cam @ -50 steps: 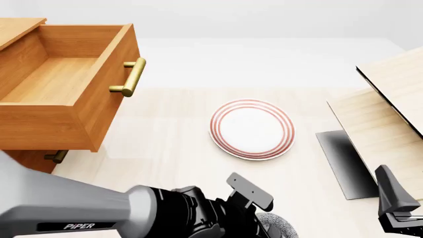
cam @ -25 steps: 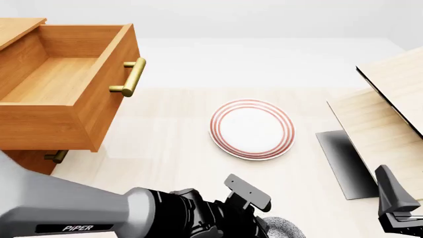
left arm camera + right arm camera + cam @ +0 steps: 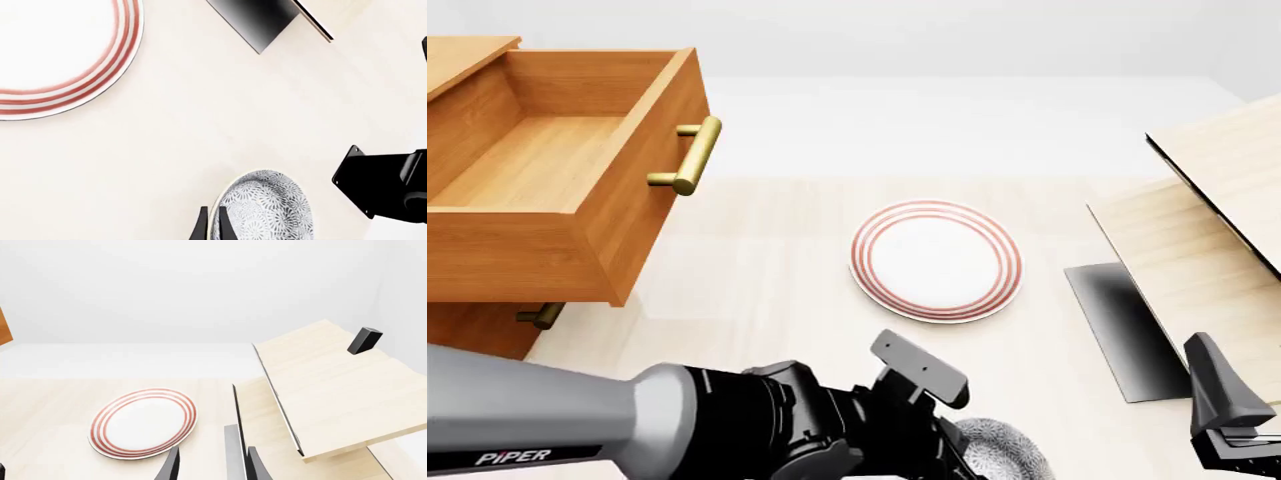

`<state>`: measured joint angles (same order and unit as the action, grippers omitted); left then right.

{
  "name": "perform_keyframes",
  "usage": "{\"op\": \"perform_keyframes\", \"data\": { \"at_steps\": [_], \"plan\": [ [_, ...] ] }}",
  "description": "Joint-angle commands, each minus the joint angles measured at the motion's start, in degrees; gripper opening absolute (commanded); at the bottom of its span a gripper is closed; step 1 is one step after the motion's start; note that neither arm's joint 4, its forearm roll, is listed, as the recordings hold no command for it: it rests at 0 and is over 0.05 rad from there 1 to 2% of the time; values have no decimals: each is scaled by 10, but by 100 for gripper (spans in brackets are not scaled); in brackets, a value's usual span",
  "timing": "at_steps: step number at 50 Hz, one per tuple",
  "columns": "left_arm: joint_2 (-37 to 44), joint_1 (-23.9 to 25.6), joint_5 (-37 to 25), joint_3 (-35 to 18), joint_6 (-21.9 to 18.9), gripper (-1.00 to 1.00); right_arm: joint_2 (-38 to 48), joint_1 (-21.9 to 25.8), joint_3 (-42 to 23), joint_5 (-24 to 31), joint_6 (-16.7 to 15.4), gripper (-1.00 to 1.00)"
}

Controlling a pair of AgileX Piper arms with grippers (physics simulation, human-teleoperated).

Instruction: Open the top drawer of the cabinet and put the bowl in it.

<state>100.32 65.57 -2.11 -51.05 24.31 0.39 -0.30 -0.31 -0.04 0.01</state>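
The cabinet (image 3: 481, 325) stands at the far left with its top drawer (image 3: 547, 170) pulled out and nothing inside; the brass handle (image 3: 691, 155) faces the table's middle. The speckled bowl (image 3: 1004, 452) sits at the front view's bottom edge, half hidden by my left arm (image 3: 761, 430). In the left wrist view my left gripper (image 3: 211, 226) is shut on the rim of the bowl (image 3: 267, 207), one finger inside and one outside. My right gripper (image 3: 212, 467) is open and holds nothing, low at the right (image 3: 1228, 420).
A flat white plate with red rings (image 3: 936, 260) lies mid-table between the bowl and the drawer. Pale wood panels (image 3: 1214, 230) and a dark sheet (image 3: 1121, 330) stand at the right. A lower drawer's handle (image 3: 541, 316) shows under the open one.
My left arm has drawn back toward the left a little, and more of the bowl shows beside the wrist. The right arm, plate and drawer have not moved.
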Motion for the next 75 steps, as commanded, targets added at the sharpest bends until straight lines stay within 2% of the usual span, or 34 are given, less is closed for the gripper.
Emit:
{"op": "perform_keyframes", "data": {
  "at_steps": [1, 20, 21, 40, 51, 61, 75],
  "plan": [
    [-29, -8, -20, -6, -11, -100, -1, 0, 1, 0, 0, 100],
    [-116, -71, -91, -11, -48, -100, -1, 0, 1, 0, 0, 100],
    [-118, -69, -95, -15, -40, -100, -1, 0, 1, 0, 0, 100],
    [-161, -104, -175, -73, -65, -100, -1, 0, 1, 0, 0, 100],
    [-184, -123, -201, -90, -47, -100, -1, 0, 1, 0, 0, 100],
    [-183, -128, -233, -135, -42, -100, -1, 0, 1, 0, 0, 100],
    [-179, -160, -289, -193, -38, -100, -1, 0, 1, 0, 0, 100]
  ]
}}
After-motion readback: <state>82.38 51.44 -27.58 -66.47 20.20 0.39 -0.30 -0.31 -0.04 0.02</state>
